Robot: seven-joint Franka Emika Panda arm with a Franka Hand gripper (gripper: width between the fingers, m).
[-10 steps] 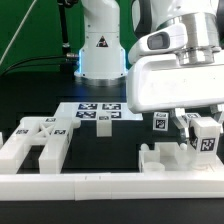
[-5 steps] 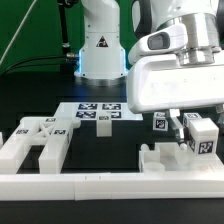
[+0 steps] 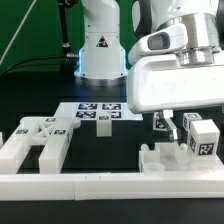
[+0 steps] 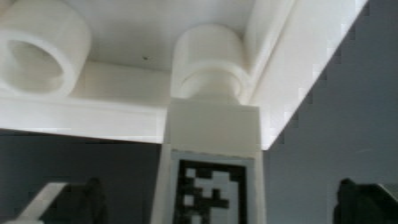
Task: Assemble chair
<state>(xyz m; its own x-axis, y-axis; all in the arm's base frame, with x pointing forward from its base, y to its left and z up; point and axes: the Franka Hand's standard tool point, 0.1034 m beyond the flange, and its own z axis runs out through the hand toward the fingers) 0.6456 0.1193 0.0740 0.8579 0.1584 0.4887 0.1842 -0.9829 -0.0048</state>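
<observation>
While chair pieces (image 3: 35, 140) are lying loose beside the marker board (image 3: 97, 113), the wide-jawed gripper (image 4: 214, 203) is straddling one leg (image 4: 217, 130). Most assembly is likely waiting.

The desk (image 3: 115, 145) is black. On it lie the marker board (image 3: 98, 112), a wide chair piece (image 3: 35, 142) at the exterior view's left, a lower chair piece (image 3: 165, 160) at its right, and the long border rail (image 3: 100, 185).

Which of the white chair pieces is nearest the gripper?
The tagged post right at the gripper, centred in the wrist view; the rest lie farther off.
</observation>
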